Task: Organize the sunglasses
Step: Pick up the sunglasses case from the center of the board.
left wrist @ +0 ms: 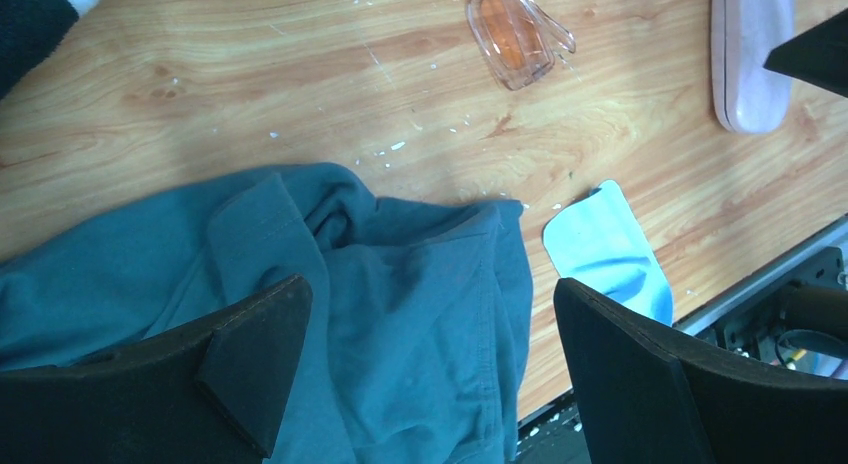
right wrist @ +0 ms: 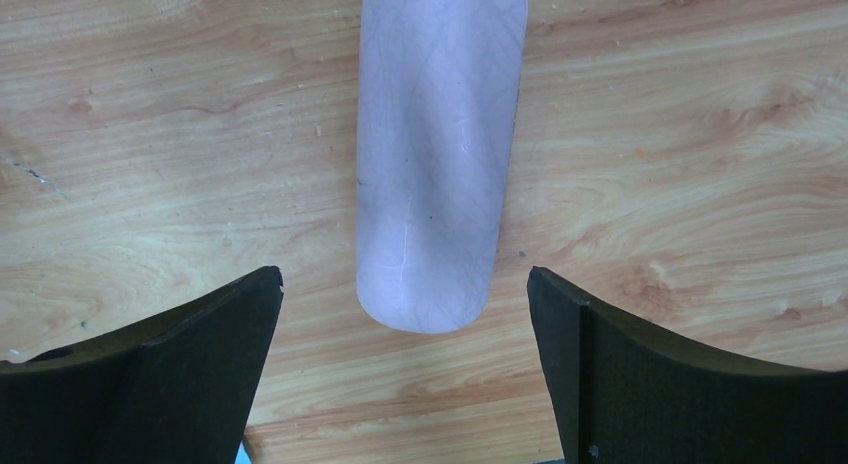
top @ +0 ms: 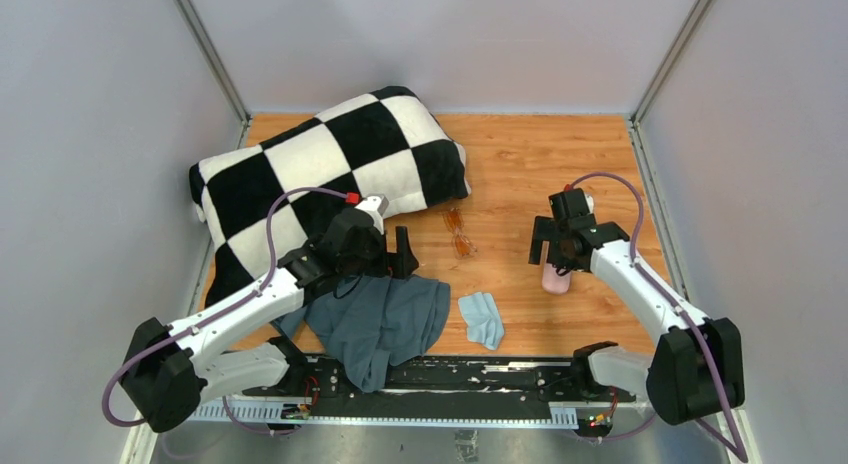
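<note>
Lying folded, amber-lensed sunglasses [top: 459,233], thin frame

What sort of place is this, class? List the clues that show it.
Probably a robot test cell: plain grey walls enclose a wooden table, with a left arm and right arm bolted at its near edge.

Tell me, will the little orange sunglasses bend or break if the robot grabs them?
The sunglasses look thin-framed and see-through, so probably light and a bit fragile; a hard squeeze might bend them. Lying flat on the smooth wooden table, they would likely slide, not roll.
</note>
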Available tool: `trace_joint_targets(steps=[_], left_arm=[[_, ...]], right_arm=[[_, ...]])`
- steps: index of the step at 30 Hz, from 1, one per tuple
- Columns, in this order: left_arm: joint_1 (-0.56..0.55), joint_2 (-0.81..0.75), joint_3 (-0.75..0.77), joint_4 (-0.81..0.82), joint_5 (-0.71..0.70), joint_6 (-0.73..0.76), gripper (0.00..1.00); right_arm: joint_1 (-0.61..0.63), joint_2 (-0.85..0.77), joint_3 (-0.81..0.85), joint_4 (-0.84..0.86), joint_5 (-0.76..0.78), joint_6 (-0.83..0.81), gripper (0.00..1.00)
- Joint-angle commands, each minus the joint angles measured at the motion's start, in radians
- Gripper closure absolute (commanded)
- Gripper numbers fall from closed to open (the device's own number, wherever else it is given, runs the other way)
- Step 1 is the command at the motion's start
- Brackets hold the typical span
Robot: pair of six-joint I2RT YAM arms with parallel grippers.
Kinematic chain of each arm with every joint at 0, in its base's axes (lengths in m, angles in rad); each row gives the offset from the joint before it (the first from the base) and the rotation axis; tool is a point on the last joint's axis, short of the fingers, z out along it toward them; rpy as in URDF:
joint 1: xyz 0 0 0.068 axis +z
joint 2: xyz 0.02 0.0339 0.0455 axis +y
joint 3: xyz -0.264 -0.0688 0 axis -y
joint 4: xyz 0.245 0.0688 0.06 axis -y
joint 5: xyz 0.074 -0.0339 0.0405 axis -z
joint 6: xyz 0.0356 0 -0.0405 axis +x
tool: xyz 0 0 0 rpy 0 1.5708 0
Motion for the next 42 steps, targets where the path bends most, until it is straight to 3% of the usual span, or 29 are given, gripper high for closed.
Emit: trace_joint_targets(steps=[1,8,14,23,27,29,33,35,42], left_arm=[[-0.007,0.000,0.002,0.024,0.039,0.005,0.00],[-0.007,-0.003,-0.006,0.037,0.060,-0.007,0.00],[-0.008,0.005,-0.016,0.052,0.047,-0.029,0.00],[-0.007,-0.047,-0.068,0.098,-0.054,-0.045,0.00],[-0.007,-0.022,-0.009,-0.013,-0.095,-0.012,0.00],[-0.007,-0.005,0.027,-0.084,-0.148,-0.023,0.00],[-0.007,-0.036,0.005,-0.057,-0.157,-0.044,0.00],[-0.007,-0.043,-0.003,-0.040,-0.138,-0.052,0.00],[-0.007,-0.039,0.008,0.051,0.028,-0.055,0.00]], right_arm=[[-0.025,0.039,-0.033,0.063,-0.027,-0.047,0.00],[-0.077,0.101,-0.048,0.125,-0.056,-0.045,0.07],[-0.094,0.158,-0.063,0.165,-0.081,-0.053,0.27],[-0.105,0.196,-0.059,0.183,-0.116,-0.051,0.24],[-0.111,0.202,-0.069,0.196,-0.143,-0.044,0.36],[-0.115,0.203,-0.073,0.205,-0.162,-0.043,0.37],[-0.116,0.194,-0.084,0.214,-0.185,-0.035,0.37],[-0.118,0.175,-0.094,0.222,-0.203,-0.029,0.42],[-0.125,0.008,-0.170,0.363,-0.514,-0.007,0.46]])
